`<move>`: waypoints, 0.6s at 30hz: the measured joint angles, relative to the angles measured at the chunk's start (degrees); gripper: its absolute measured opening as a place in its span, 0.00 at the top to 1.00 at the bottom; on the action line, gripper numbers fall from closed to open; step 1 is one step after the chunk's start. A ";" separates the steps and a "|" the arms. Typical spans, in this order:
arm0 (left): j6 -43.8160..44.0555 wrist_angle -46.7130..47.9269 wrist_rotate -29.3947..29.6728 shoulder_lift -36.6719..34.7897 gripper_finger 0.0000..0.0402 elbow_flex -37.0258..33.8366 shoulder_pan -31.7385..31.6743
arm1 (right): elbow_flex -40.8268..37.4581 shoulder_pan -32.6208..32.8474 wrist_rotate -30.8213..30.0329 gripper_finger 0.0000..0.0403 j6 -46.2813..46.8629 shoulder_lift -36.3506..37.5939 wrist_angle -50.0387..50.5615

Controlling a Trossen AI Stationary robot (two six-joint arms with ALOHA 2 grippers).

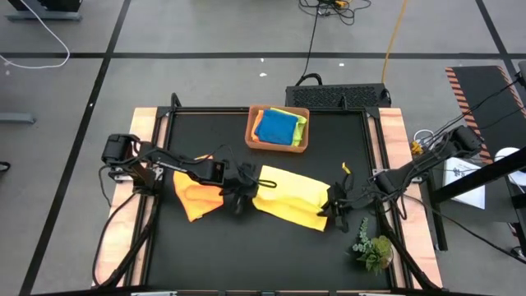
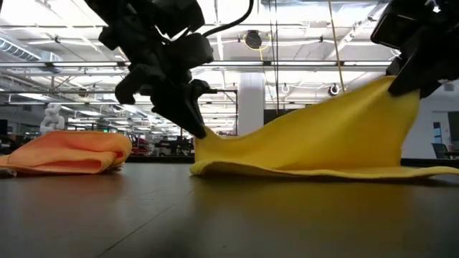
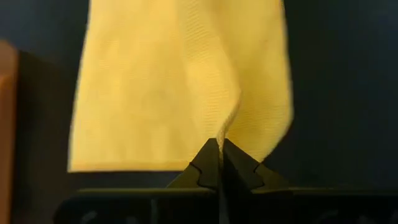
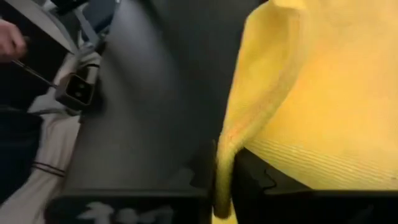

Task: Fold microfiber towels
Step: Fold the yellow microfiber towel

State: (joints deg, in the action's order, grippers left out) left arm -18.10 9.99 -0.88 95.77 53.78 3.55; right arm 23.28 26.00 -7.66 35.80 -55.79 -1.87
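Note:
A yellow microfiber towel (image 1: 289,196) lies stretched left to right on the black table (image 1: 271,255), between my two grippers. My left gripper (image 1: 240,191) is shut on its left end, low over the table. My right gripper (image 1: 335,207) is shut on its right end, which it holds higher (image 2: 391,89). The towel's lower part (image 2: 323,170) rests on the table. A folded orange towel (image 1: 196,197) lies flat to the left of my left gripper. Blue, lime green and orange towels sit in the brown tray (image 1: 255,140) at the far edge. My left gripper pinches a raised ridge of the yellow towel's left end (image 3: 227,127) between its two fingers, slanting down from the table's left. That end sits just above the table. My right gripper pinches a folded edge at the towel's right end (image 4: 225,146) between its fingers (image 4: 255,183), coming from the table's right and slanting down. That end is lifted, and the cloth slopes down from it to the table.
A small green plant sprig (image 1: 374,247) lies near the front right corner, close to my right arm. Wooden rails (image 1: 394,164) border the table's left and right sides. Bare black table lies in front of the towel.

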 joint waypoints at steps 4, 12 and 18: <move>-0.73 0.01 -4.28 0.00 0.89 0.00 0.19 | -1.01 -0.02 0.48 0.85 2.18 0.00 -0.33; 0.18 1.22 -3.53 -1.05 0.66 0.06 0.61 | -1.72 -0.04 5.40 0.65 6.46 0.00 -0.24; 0.62 2.07 -2.81 -2.19 0.58 0.20 0.70 | -1.72 -0.02 8.02 0.60 8.10 -0.02 -0.29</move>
State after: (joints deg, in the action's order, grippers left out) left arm -17.48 12.06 -3.69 93.57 53.98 4.25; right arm 21.56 25.98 0.36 43.90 -55.81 -2.15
